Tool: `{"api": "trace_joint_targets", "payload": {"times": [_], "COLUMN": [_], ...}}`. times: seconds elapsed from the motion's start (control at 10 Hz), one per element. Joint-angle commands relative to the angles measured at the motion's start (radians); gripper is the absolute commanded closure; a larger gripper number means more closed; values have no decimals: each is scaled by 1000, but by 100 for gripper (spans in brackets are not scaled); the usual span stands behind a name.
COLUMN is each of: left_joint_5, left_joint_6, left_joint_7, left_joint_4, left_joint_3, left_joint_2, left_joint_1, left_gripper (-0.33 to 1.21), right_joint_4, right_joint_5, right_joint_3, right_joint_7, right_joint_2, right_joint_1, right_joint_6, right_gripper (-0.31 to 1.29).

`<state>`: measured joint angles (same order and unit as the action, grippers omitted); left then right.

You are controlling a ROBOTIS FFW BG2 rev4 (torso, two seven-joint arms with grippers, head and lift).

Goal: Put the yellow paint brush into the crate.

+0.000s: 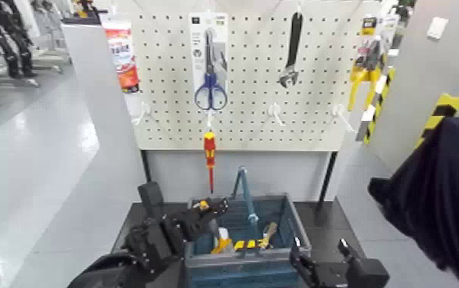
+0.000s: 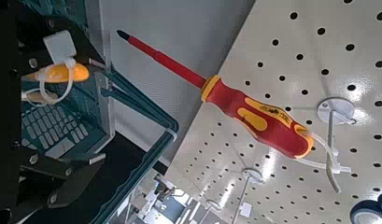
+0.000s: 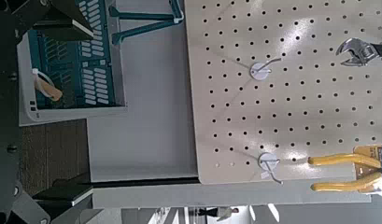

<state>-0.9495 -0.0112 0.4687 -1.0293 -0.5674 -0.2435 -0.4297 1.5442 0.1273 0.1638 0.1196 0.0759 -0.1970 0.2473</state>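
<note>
Pegboard: white perforated pegboard (image 1: pixel 255 84) behind the work; the red-and-yellow screwdriver (image 1: pixel 210 153) hanging there is not your target.
Counter: dark counter (image 1: pixel 326 230) carries the crate.
Crate: dark blue-grey slotted plastic crate (image 1: pixel 240 266) with a tall blue bail handle, front centre.
Left claw: black left claw (image 1: pixel 205 208) hangs over the crate's left rim. It grips nothing.
Right claw: black right claw (image 1: pixel 320 256) is spread and empty, idling just right of the crate.
Brush: yellow-handled flat paint brush (image 1: pixel 221 243) appears inside the crate, front-left, below the left claw. It has been let go.
Handling: likely light, with a stiff handle and soft bristles. Take it across the handle or collar, never the bristles.
</note>
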Motion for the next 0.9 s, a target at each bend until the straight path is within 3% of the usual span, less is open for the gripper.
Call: {"api": "trace_joint_targets", "payload": {"times": [0.1, 0.4, 0.7, 0.9], "left_joint_5": [81, 265, 376, 471], "left_joint_6": [17, -12, 30, 88], "left_joint_7": [-65, -174, -248, -361], "left_joint_4": [-66, -244, -364, -457], "left_joint_3": [34, 156, 211, 231], "left_joint_2": [-5, -11, -14, -17], "left_joint_1": [26, 95, 170, 253], "left_gripper": [1, 1, 1, 2], "right_joint_4": [1, 1, 1, 2], "right_joint_5": [0, 0, 0, 0], "right_joint_3": [-1, -3, -3, -6], "right_joint_7": [0, 0, 0, 0], "right_joint_2": [1, 1, -2, -2], "right_joint_1": [-1, -2, -6, -7], "right_joint_6": [0, 0, 0, 0], "right_gripper": [14, 14, 14, 14]}}
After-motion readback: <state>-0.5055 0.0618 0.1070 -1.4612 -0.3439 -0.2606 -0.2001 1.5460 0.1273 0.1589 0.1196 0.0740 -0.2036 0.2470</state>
